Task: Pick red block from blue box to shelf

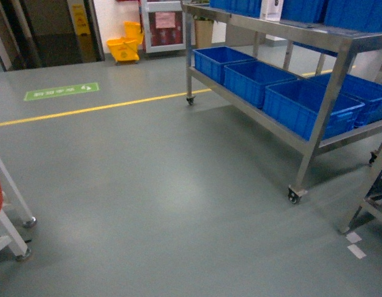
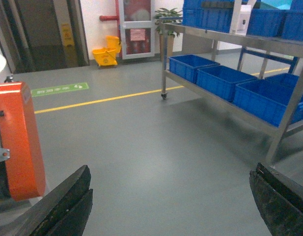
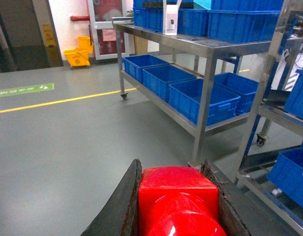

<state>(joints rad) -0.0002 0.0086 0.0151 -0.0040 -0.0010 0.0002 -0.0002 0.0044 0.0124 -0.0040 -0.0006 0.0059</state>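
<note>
The red block (image 3: 178, 196) fills the bottom of the right wrist view, glossy, with its round stud facing the camera. My right gripper (image 3: 172, 166) is shut on it, one dark finger against each side. It hangs over grey floor, short of the shelf (image 3: 205, 98), a steel rack on casters ahead and to the right. In the left wrist view my left gripper (image 2: 171, 172) is open and holds nothing, only floor showing between its fingers (image 2: 68, 201). The shelf (image 1: 330, 99) stands at the head view's upper right. Neither gripper shows in the head view. The blue box is out of view.
Dark blue crates (image 1: 259, 77) fill the shelf's lower tier, with more on top. A second rack (image 1: 370, 198) stands at the far right. An orange and white frame (image 1: 5, 210) stands at the left. A yellow floor line (image 1: 98, 106) and mop bucket (image 1: 124, 48) lie beyond.
</note>
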